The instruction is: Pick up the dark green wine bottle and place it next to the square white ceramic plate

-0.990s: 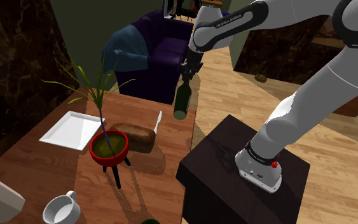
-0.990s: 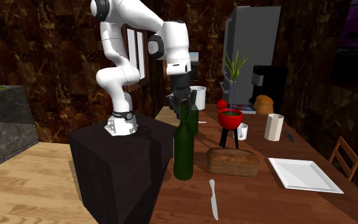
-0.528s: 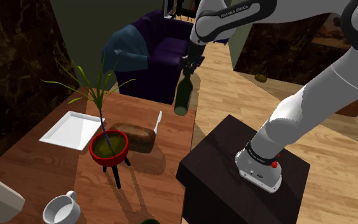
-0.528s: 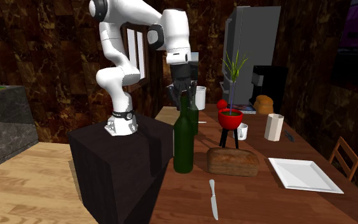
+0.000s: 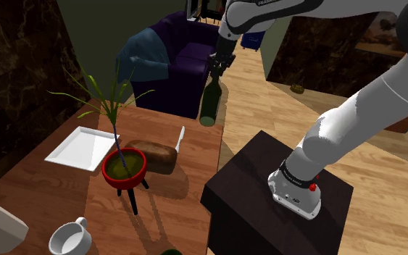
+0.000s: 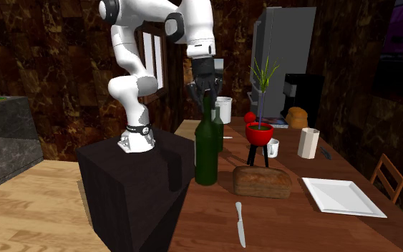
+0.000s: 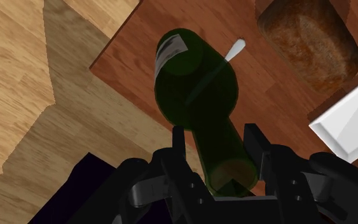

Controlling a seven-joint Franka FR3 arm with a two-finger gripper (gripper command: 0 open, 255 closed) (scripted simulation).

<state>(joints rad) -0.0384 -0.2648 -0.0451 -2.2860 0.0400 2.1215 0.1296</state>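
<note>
The dark green wine bottle point(image 5: 209, 109) point(image 6: 207, 150) point(image 7: 196, 89) hangs upright from the black gripper point(image 5: 217, 67) point(image 6: 205, 91) point(image 7: 215, 137), its long axis close to vertical, neck up and base toward the wooden table point(image 5: 43, 195) point(image 6: 293, 222) point(image 7: 260, 83). In the wrist view we look down along this axis from neck to base, and the two fingers point(image 7: 179, 143) are clamped against opposite sides of the neck just below the mouth. The bottle is of deep green, slightly see-through glass, with a slim neck widening through rounded shoulders into a straight body, and it carries a pale label point(image 7: 168, 48) on one side. It sits over the table corner beside the dark box stand point(image 5: 267, 217) point(image 6: 132, 179); in the second exterior view its base appears to clear the wood, though we cannot tell this for certain. A table knife point(image 5: 180, 138) point(image 6: 240, 223) point(image 7: 234, 49) lies just beyond the bottle, then a brown bread loaf point(image 5: 155, 154) point(image 6: 263, 182) point(image 7: 311, 38). The square white plate point(image 5: 81, 147) point(image 6: 343, 195) point(image 7: 352, 124) lies past the loaf, well apart from the bottle. A grassy plant in a red pot point(image 5: 125, 165) point(image 6: 260, 133) stands on thin black legs near the loaf.
</note>
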